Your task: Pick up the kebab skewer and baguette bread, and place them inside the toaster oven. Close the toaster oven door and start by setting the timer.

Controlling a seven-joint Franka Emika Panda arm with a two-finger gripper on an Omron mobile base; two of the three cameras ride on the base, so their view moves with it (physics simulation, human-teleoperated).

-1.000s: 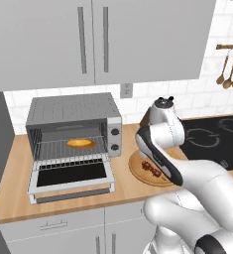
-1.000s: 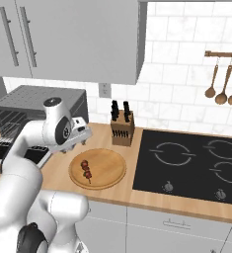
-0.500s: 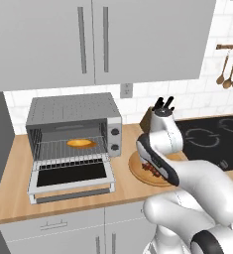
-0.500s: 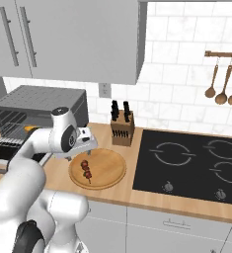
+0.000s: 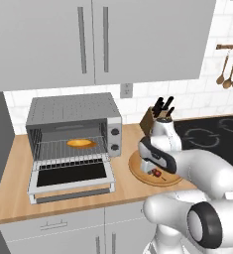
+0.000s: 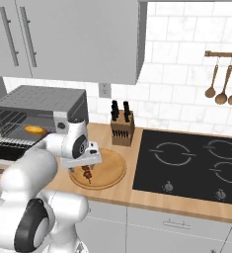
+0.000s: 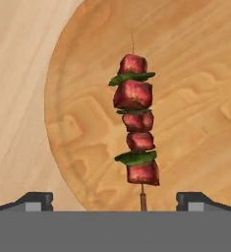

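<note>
The kebab skewer lies flat on a round wooden plate, also seen as the skewer under my hand. My gripper hovers just above the skewer's stick end, open, with one fingertip on each side and nothing between them; it shows as the gripper over the plate. The baguette bread rests on the wire rack inside the toaster oven. The toaster oven door hangs open, folded down toward the counter's front.
A knife block stands behind the plate by the wall. A black cooktop lies to the right, with wooden spoons hanging above it. Upper cabinets overhang the oven.
My gripper has moved from beside the oven to the right and down over the plate, ending just above the skewer. It stayed open. The baguette and the door have not moved.
</note>
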